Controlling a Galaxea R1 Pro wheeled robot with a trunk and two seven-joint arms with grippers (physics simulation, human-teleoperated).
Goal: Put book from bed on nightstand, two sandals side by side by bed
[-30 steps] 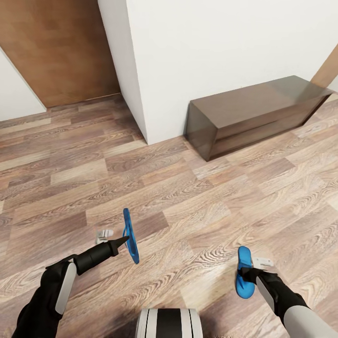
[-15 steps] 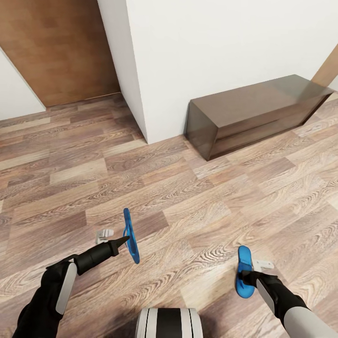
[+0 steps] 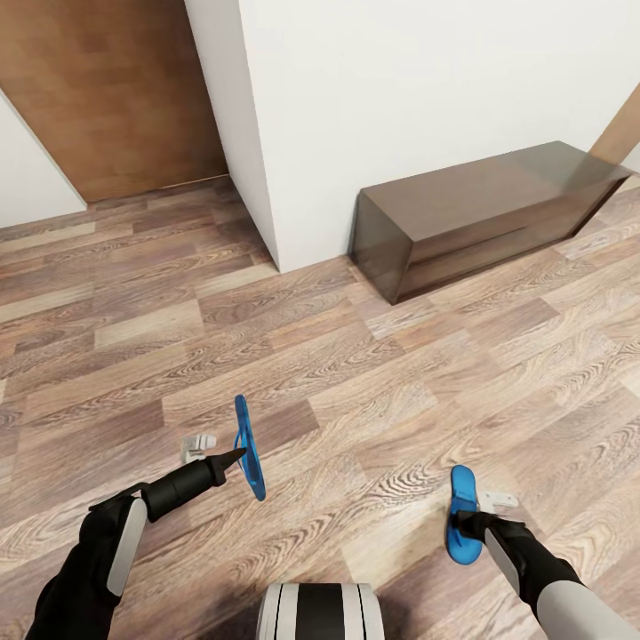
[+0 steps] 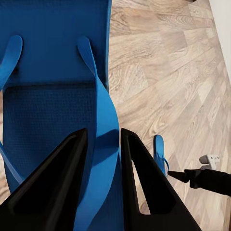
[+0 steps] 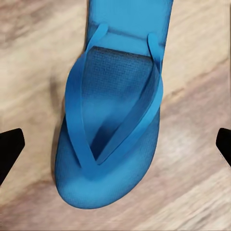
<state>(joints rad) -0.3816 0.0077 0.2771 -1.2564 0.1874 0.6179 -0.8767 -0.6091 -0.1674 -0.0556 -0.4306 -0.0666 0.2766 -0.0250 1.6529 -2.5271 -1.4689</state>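
Left gripper (image 3: 238, 456), lower left of the head frame: fingers closed on the strap of one blue sandal (image 3: 248, 447), which it holds on edge above the plank floor (image 3: 373, 391). Right gripper (image 3: 468, 519), lower right: jaws spread wide, fingertips either side of the second sandal (image 3: 460, 526), which lies flat on the floor. Long dark cabinet (image 3: 480, 213) against the white wall (image 3: 427, 98), upper right

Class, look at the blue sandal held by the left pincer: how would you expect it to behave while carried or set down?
The sandal hangs on edge from its strap in the left pincer, so it probably swings. Its thin sole looks light and may flex. Being flat, it should settle without rolling on the wood floor.
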